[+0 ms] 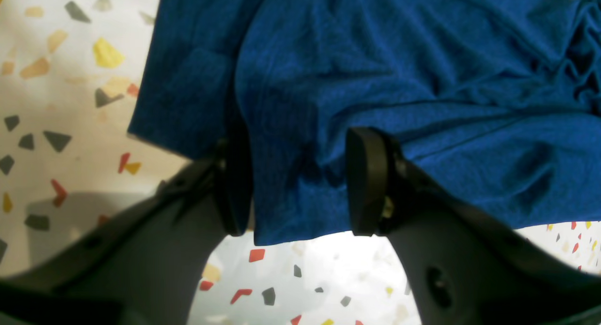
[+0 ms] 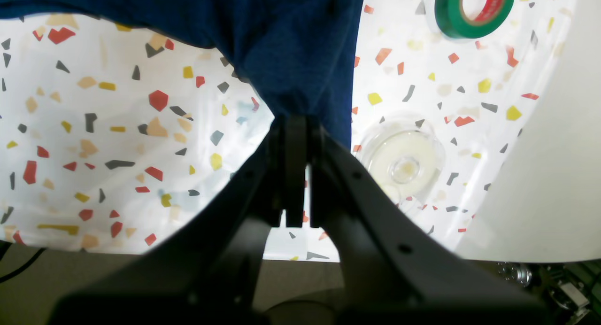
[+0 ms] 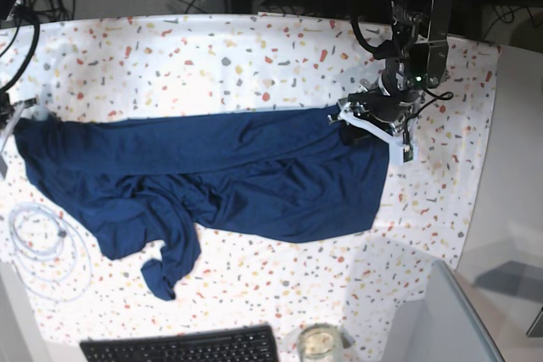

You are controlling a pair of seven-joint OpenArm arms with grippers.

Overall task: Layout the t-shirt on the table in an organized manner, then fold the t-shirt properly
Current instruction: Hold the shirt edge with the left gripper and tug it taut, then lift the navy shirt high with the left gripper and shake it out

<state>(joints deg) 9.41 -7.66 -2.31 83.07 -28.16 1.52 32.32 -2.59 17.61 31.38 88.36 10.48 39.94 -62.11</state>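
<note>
Now | left claw (image 1: 300, 179) parted over t-shirt (image 3: 254, 171) | right claw (image 2: 296, 127) pinching hem

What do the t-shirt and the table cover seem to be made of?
T-shirt: soft knit fabric, probably cotton jersey, matte; it drapes and wrinkles, and a fine weave shows. Table cover: likely a thin printed plastic or coated sheet; it looks smooth with faint sheen and creases.

The t-shirt (image 3: 212, 175) sprawls across the table (image 3: 254, 48) from 9 to 3 o'clock (base view), keyboard (image 3: 182, 347) at 6, cable loop (image 3: 42, 247) around 8.
</note>
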